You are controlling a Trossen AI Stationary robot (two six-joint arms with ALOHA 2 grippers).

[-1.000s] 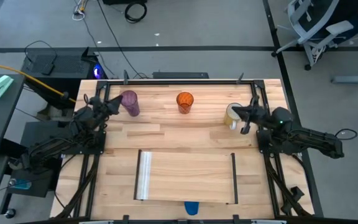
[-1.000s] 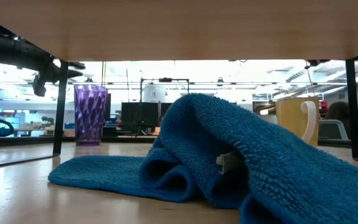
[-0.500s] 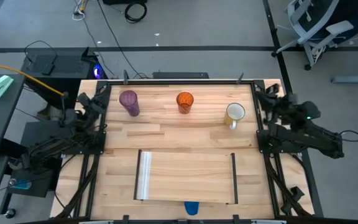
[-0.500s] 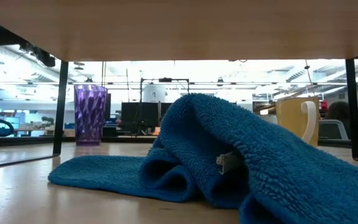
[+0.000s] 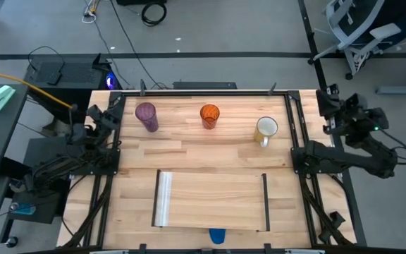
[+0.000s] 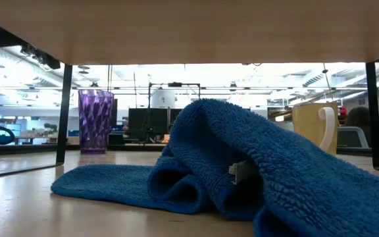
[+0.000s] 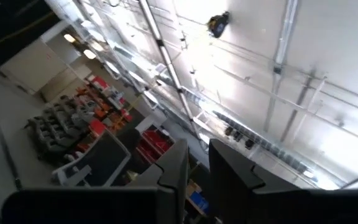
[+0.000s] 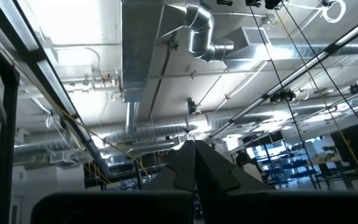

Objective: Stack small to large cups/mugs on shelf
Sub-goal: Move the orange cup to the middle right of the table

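Three cups stand in a row on their bases along the table's far side: the purple tumbler (image 5: 146, 116) (image 6: 96, 122), the orange tumbler (image 5: 210, 115) and the yellow mug (image 5: 266, 130) (image 6: 316, 125). The shelf (image 5: 211, 201) stands near the table's near edge on thin legs, with nothing on it. In the low view, the towel hides the orange tumbler. My left gripper (image 5: 108, 111) (image 7: 197, 146) is pulled back at the table's left edge, pointing up, with a narrow gap between its fingers. My right gripper (image 5: 328, 97) (image 8: 194, 144) hangs past the right edge, shut, also pointing up.
A crumpled blue towel (image 6: 209, 164) (image 5: 218, 235) lies under the shelf at the near edge. Black frame rails (image 5: 291, 120) run along both sides of the table. Bare tabletop lies between the cup row and the shelf.
Both grippers have drawn back from the cups. The left one left the purple tumbler for the table's left edge. The right one left the mug and moved out past the right edge. The three cups stayed where they were.
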